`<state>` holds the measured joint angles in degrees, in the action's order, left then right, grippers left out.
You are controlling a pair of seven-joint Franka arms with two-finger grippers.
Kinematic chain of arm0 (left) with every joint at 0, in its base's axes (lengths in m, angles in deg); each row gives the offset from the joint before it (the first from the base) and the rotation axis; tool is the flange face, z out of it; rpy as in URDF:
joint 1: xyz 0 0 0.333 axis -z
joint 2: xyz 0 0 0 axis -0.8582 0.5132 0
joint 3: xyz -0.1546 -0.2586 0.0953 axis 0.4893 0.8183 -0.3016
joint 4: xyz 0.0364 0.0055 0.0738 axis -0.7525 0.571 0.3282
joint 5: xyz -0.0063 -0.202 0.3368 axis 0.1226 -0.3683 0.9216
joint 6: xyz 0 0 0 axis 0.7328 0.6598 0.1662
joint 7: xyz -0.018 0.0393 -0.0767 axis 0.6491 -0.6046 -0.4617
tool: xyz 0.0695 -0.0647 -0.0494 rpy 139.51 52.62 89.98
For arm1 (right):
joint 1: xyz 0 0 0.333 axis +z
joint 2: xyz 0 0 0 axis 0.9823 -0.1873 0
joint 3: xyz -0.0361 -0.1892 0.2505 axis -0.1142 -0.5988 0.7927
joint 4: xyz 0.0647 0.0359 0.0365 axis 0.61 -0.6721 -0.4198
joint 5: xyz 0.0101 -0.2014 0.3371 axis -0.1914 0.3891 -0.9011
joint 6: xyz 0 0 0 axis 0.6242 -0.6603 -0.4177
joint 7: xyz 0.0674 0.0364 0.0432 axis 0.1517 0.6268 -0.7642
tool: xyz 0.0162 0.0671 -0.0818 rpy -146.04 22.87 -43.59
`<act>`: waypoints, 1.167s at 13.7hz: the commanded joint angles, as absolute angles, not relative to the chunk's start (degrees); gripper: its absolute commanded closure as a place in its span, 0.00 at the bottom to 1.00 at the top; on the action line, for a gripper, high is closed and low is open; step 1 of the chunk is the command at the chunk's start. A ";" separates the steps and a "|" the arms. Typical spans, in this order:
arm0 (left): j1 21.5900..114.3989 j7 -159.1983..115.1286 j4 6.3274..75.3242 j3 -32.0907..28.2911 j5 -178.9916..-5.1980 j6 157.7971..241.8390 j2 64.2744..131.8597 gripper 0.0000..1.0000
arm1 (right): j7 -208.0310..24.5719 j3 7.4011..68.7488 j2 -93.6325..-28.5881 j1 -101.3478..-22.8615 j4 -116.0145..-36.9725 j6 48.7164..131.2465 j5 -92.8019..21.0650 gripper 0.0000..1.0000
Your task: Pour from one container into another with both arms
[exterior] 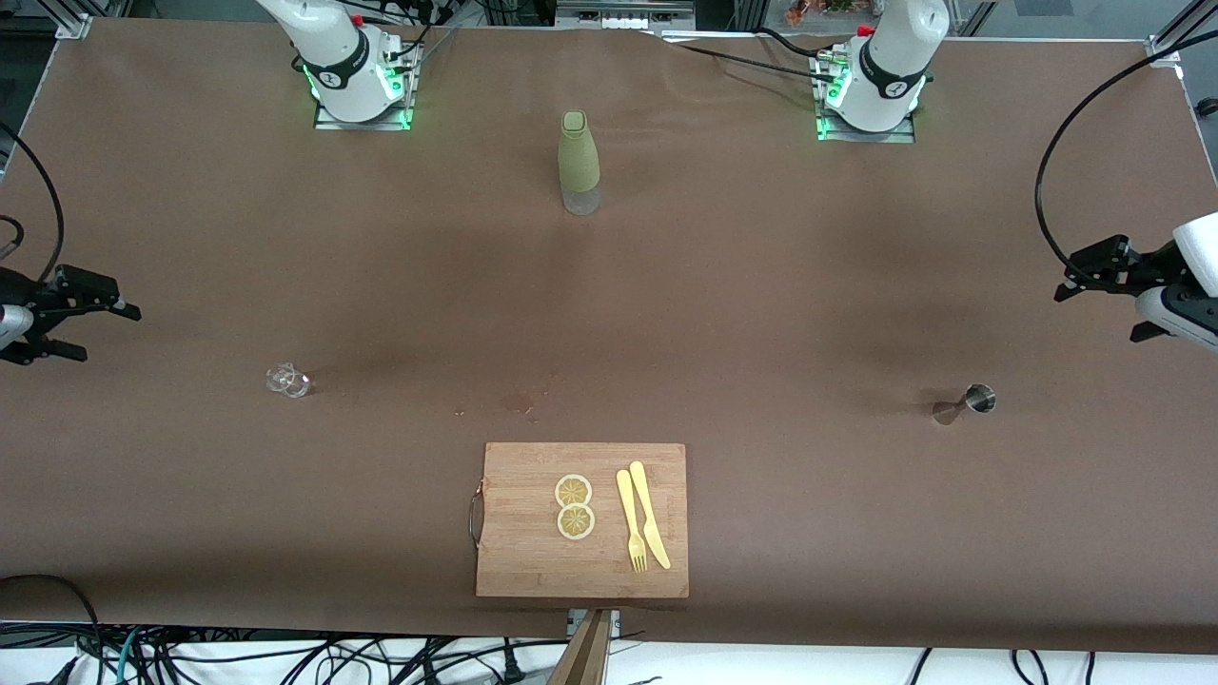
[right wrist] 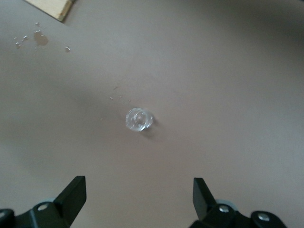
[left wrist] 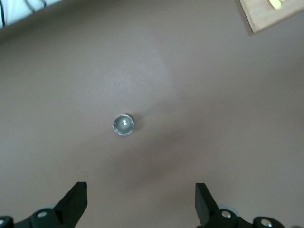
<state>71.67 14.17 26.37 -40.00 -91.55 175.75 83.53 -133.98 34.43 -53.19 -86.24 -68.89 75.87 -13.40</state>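
Note:
A tiny steel jigger (exterior: 966, 401) stands on the brown table toward the left arm's end. In the left wrist view the jigger (left wrist: 123, 125) shows as a round shiny rim. My left gripper (exterior: 1070, 276) hangs open over the table edge at that end, apart from the jigger, and the left wrist view shows the gripper (left wrist: 141, 190) with nothing in it. A small clear glass cup (exterior: 288, 381) sits toward the right arm's end, and the right wrist view shows the cup (right wrist: 138, 119) glinting. My right gripper (exterior: 105, 333) is open over that end's edge, and the right wrist view shows it (right wrist: 139, 187) holding nothing.
A tall olive-green bottle (exterior: 579, 162) stands mid-table between the arm bases. A wooden cutting board (exterior: 533, 561) near the front edge carries two lemon slices (exterior: 575, 505) and a yellow fork and knife (exterior: 642, 528). Small droplets (exterior: 519, 402) mark the cloth just above the board.

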 commanded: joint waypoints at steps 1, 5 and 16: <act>72.04 1.34 29.89 -36.94 -88.21 172.06 79.57 0.00 | -117.26 36.75 -50.40 -84.92 -67.13 69.31 -7.91 0.00; 71.78 -11.34 29.62 -32.37 -85.93 169.67 78.86 0.00 | -99.49 41.58 -46.62 -83.69 -66.68 62.62 -0.97 0.00; 65.10 -17.51 29.27 -21.90 -84.95 168.44 77.63 0.00 | -90.30 42.12 -40.81 -81.75 -66.42 60.05 -0.25 0.00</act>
